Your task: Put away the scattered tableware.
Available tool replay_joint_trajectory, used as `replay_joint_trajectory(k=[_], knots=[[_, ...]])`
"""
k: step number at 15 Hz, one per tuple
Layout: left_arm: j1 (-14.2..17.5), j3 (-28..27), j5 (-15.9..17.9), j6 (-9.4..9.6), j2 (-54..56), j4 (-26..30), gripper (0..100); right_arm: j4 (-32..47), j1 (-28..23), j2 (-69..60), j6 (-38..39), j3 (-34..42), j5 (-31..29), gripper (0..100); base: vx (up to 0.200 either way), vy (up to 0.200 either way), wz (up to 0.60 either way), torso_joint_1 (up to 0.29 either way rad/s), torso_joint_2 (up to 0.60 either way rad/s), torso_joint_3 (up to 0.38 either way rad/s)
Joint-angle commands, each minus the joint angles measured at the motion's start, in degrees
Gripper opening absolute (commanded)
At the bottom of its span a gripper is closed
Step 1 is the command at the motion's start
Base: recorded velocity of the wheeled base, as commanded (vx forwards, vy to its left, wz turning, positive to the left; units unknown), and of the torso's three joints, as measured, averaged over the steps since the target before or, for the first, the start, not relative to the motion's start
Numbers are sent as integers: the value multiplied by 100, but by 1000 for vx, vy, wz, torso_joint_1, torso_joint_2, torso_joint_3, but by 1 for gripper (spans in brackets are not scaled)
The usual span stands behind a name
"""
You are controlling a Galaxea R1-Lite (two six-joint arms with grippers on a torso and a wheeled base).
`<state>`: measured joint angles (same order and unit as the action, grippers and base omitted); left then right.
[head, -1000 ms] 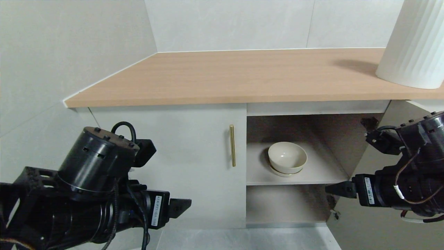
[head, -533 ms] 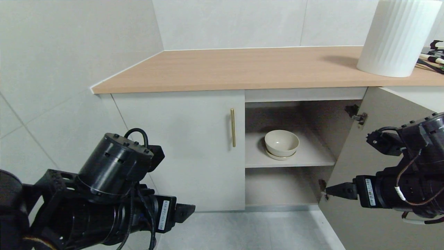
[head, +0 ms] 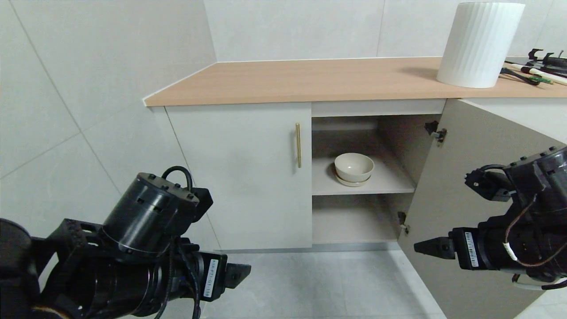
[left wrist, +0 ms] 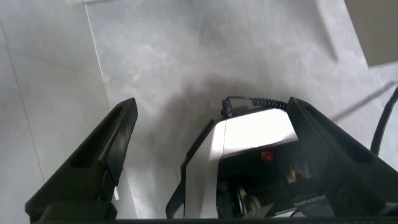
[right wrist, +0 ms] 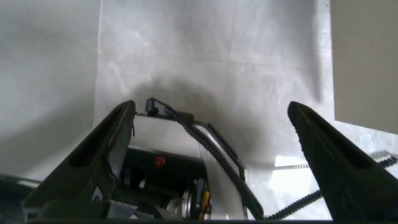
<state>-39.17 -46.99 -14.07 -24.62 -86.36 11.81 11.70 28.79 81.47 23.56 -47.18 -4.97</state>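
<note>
On a smooth shelf [head: 386, 180], round glazed bowl [head: 354, 166]

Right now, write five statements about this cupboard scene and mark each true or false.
1. The beige round bowl rests on a pale plate on the upper shelf. True.
2. The right grey cupboard door is shut. False: it stands open.
3. The left hand grips a plate. False: it is open and holds nothing.
4. The white ribbed cylinder stands on the wooden countertop. True.
5. The left cupboard door with the brass bar handle is shut. True.
</note>
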Motion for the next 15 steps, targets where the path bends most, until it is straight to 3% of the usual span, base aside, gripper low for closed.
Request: replay_joint_trajectory(k=[1, 7, 9, 15], knots=[[-3, 6, 1, -7, -30, -4, 100, -1, 12, 27, -10, 16, -4, 100, 0, 0, 0, 0, 0, 0], [-3, 6, -96, 2, -74, -4, 100, 34, 12, -17, -19, 33, -4, 100, 0, 0, 0, 0, 0, 0], [-12, 6, -131, 2, -109, -4, 100, 174, 12, -105, -142, 51, -12, 100, 0, -200, 0, 7, 2, 0], [-12, 6, -193, 2, -118, -4, 100, 1660, 267, -685, -757, -125, -12, 100, 0, -200, 0, 5, 1, 2]])
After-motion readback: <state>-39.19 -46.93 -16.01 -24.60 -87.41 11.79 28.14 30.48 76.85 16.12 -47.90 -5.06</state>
